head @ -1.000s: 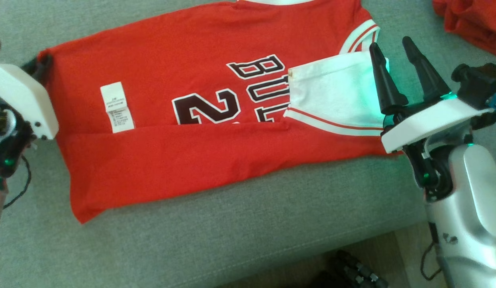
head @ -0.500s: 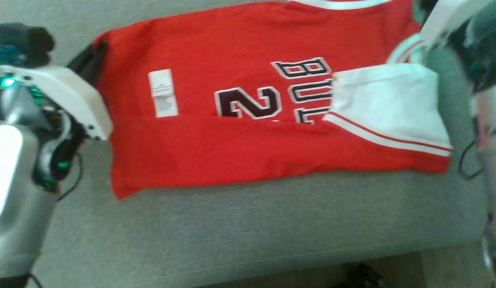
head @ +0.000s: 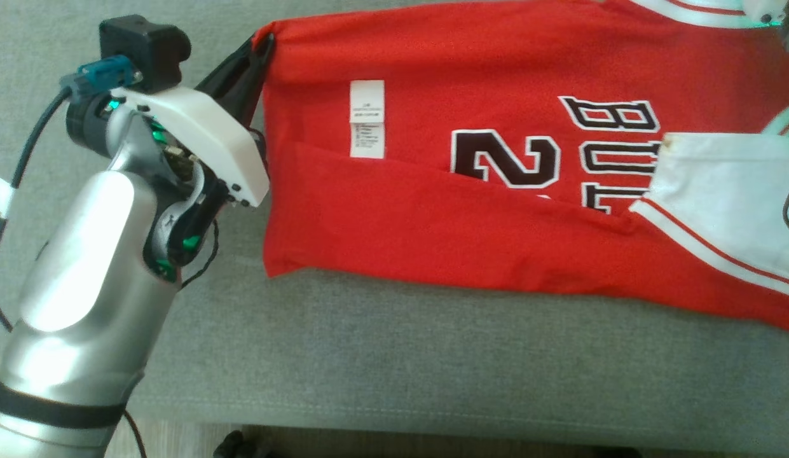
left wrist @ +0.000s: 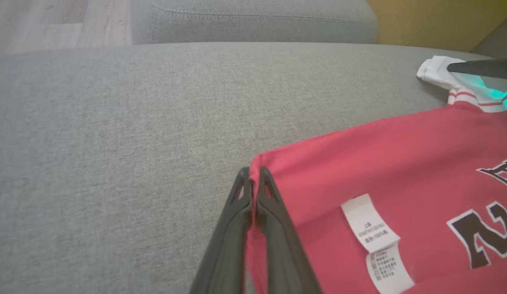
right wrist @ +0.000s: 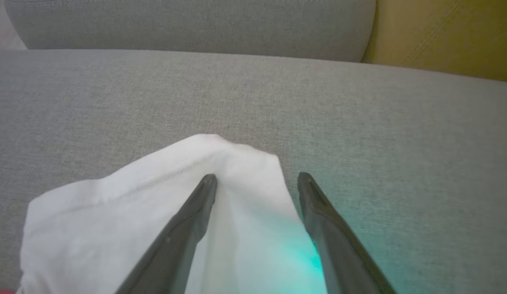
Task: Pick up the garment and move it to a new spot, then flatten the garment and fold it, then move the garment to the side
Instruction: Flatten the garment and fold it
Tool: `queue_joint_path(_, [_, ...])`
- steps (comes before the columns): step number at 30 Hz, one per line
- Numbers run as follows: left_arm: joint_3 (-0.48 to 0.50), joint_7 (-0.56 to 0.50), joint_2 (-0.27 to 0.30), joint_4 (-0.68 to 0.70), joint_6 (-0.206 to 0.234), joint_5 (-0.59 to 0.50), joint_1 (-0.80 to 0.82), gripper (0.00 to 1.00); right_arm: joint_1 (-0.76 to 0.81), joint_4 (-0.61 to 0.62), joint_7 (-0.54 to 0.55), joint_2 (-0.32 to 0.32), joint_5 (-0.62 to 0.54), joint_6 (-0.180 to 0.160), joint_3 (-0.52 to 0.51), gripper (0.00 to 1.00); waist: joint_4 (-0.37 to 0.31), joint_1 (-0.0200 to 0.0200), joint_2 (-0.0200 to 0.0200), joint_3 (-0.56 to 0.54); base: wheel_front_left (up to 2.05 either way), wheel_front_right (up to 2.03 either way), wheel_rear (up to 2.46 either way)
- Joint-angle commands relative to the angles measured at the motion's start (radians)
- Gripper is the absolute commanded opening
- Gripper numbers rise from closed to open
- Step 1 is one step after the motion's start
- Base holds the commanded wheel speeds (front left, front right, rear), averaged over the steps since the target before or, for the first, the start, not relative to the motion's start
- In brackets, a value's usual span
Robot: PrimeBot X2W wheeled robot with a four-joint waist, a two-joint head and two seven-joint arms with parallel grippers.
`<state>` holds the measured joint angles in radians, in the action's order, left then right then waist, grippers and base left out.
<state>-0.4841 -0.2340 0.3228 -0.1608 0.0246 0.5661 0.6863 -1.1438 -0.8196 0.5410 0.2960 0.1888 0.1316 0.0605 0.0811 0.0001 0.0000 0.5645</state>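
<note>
Left wrist view — left pincer (left wrist: 254, 173) tight on garment (left wrist: 400, 163) corner; right pincer (right wrist: 257, 177) agape, seemingly empty.

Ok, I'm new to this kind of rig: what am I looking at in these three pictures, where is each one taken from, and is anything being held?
This is a two-armed robot. Each arm ends in a gripper with two long dark fingers. The wide picture comes from a camera on its head, looking down at the work. The other two come from cameras on its wrists, each looking along that gripper's fingers. On a grey sofa cushion lies a red jersey with dark lettering, a white care label and a white sleeve; its near side is folded over. The left gripper is shut on the jersey's corner. The right gripper is open, with its fingers over the white sleeve, gripping nothing.
</note>
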Motion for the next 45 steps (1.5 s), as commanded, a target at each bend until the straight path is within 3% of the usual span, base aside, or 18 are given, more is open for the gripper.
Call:
queue_joint_path(1, [0.031, 0.019, 0.022, 0.014, -0.007, -0.005, 0.044, 0.00, -0.042, 0.006, 0.023, -0.006, -0.008, -0.001, -0.001, 1.00, 0.021, -0.0001, 0.0000, 0.012, 0.00, 0.00, 0.00])
queue_joint_path(5, [0.029, 0.032, 0.016, -0.005, -0.011, -0.003, 0.049, 0.00, -0.058, -0.022, 0.045, 0.000, -0.002, -0.001, 0.006, 1.00, 0.026, -0.0001, 0.0000, 0.016, 0.00, 0.00, 0.00])
queue_joint_path(8, [0.029, 0.042, 0.015, -0.021, -0.015, -0.001, 0.053, 0.00, -0.067, -0.032, 0.052, 0.004, 0.003, -0.001, 0.018, 0.44, 0.025, -0.0001, 0.0000, 0.018, 0.00, 0.00, 0.00])
queue_joint_path(10, [0.029, 0.046, 0.015, -0.030, -0.016, 0.001, 0.055, 0.00, -0.066, -0.032, 0.043, 0.003, 0.009, -0.001, 0.029, 0.23, 0.024, -0.0001, 0.0000, 0.017, 0.00, 0.00, 0.00])
queue_joint_path(11, [0.029, 0.048, 0.015, -0.035, -0.016, 0.002, 0.057, 0.00, -0.064, -0.030, 0.031, 0.002, 0.016, -0.001, 0.035, 0.07, 0.023, -0.0001, 0.0000, 0.017, 0.00, 0.00, 0.00])
queue_joint_path(12, [0.030, 0.050, 0.014, -0.040, -0.017, 0.003, 0.059, 0.00, -0.060, -0.027, 0.018, 0.001, 0.026, -0.001, 0.044, 0.00, 0.022, -0.0001, 0.0000, 0.016, 0.00, 0.00, 0.00])
queue_joint_path(22, [0.051, 0.078, 0.028, -0.077, -0.003, 0.009, 0.066, 0.00, -0.042, 0.008, -0.200, 0.024, 0.077, -0.001, 0.109, 0.00, -0.029, -0.0001, 0.0000, -0.001, 0.00, 0.00, 0.00])
queue_joint_path(27, [0.072, 0.098, 0.046, -0.083, 0.009, 0.019, 0.034, 0.00, 0.035, 0.082, -0.268, 0.052, 0.152, -0.001, 0.208, 0.00, -0.075, -0.0001, 0.0000, -0.047, 0.00, 0.00, 0.00])
queue_joint_path(32, [0.086, 0.117, 0.069, -0.071, 0.023, 0.030, -0.035, 0.00, 0.190, 0.237, -0.322, 0.134, 0.260, -0.001, 0.307, 0.00, -0.117, -0.0001, 0.0000, -0.110, 0.00, 0.00, 0.00])
queue_joint_path(37, [0.109, 0.143, 0.090, -0.034, 0.047, 0.047, -0.126, 0.00, 0.381, 0.397, -0.356, 0.200, 0.335, -0.001, 0.334, 0.00, -0.154, -0.0001, 0.0000, -0.163, 0.00, 0.00, 0.00])
queue_joint_path(41, [0.124, 0.162, 0.112, 0.008, 0.069, 0.054, -0.215, 0.00, 0.530, 0.509, -0.378, 0.211, 0.350, -0.001, 0.317, 0.00, -0.179, -0.0001, 0.0000, -0.191, 0.00, 0.00, 0.00])
queue_joint_path(45, [0.129, 0.179, 0.114, 0.052, 0.096, 0.072, -0.328, 0.00, 0.687, 0.587, -0.394, 0.177, 0.323, -0.001, 0.288, 0.00, -0.199, -0.0001, 0.0000, -0.219, 0.00, 0.00, 0.00])
